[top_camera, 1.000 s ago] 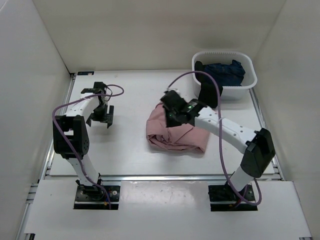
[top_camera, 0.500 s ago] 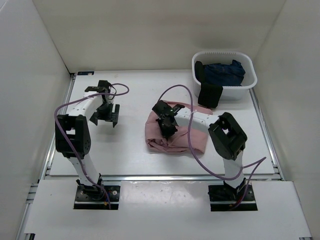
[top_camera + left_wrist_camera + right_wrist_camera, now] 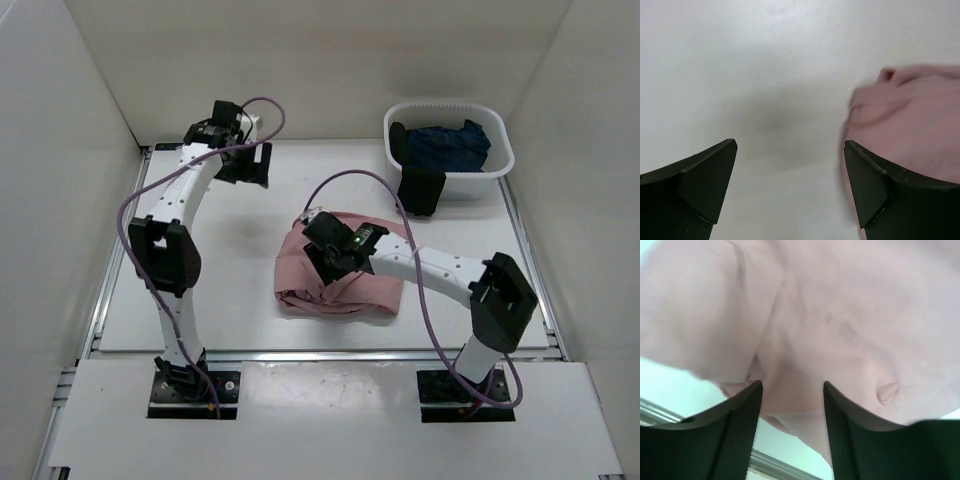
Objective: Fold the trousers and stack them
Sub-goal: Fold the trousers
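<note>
The dusty-pink trousers point(image 3: 345, 292) lie as a folded, wrinkly bundle in the middle of the white table. My right gripper point(image 3: 332, 262) is right over the bundle's top, jaws apart, with nothing pinched. In the right wrist view the pink fabric point(image 3: 850, 315) fills the frame behind the open gripper point(image 3: 791, 390). My left gripper point(image 3: 248, 172) is raised at the back left of the table, well away from the bundle, open and empty. In the left wrist view the gripper point(image 3: 790, 165) hangs over bare table, with the trousers point(image 3: 910, 125) at the right.
A white plastic basket point(image 3: 497, 166) stands at the back right, holding a dark blue garment point(image 3: 450, 145). A black cloth point(image 3: 420, 190) hangs over its near rim. White walls enclose the table on three sides. A metal rail point(image 3: 655, 412) runs along the near edge.
My left arm swung from the left middle up to the back of the table. My right gripper moved over the trousers, and the bundle shifted slightly left and nearer.
</note>
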Motion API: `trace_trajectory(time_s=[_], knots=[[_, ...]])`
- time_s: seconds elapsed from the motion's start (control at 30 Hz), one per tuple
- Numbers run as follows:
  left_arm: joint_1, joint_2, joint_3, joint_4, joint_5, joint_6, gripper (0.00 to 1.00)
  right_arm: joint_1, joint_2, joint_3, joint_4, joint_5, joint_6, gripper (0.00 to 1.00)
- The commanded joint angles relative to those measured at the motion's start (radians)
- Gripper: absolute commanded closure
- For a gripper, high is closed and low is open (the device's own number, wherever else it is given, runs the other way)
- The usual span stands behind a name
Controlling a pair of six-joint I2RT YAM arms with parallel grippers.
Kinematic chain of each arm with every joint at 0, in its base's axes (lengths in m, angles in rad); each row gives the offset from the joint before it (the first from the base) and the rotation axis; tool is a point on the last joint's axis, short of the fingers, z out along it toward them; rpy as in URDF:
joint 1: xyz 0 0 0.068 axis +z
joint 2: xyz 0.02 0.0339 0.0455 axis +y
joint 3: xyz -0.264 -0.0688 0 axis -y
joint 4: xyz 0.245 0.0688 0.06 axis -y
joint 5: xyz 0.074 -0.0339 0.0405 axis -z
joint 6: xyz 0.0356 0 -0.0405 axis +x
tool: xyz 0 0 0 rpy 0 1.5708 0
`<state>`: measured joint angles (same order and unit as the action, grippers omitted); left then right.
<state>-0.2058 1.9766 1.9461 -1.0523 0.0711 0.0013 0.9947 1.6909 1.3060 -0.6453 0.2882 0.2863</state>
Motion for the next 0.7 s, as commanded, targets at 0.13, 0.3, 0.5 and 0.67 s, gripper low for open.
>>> trace_trajectory(time_s=[0.13,0.3,0.5,0.67], knots=[[-0.144,0.197,0.2,0.051,0.223,-0.001,0.0,0.113,0.087,0.148,0.012,-0.02,-0.14,0.3],[-0.144,0.251,0.2,0.077,0.308,-0.001,0.0,0.122,0.15,0.171,0.019,-0.066,-0.161,0.28],[-0.144,0.286,0.177,0.087,0.38,-0.001,0.1,0.122,0.279,0.242,0.029,-0.049,-0.11,0.45],[-0.144,0.32,0.166,0.087,0.316,-0.001,0.86,0.134,0.31,0.265,0.018,-0.048,-0.073,1.0]])
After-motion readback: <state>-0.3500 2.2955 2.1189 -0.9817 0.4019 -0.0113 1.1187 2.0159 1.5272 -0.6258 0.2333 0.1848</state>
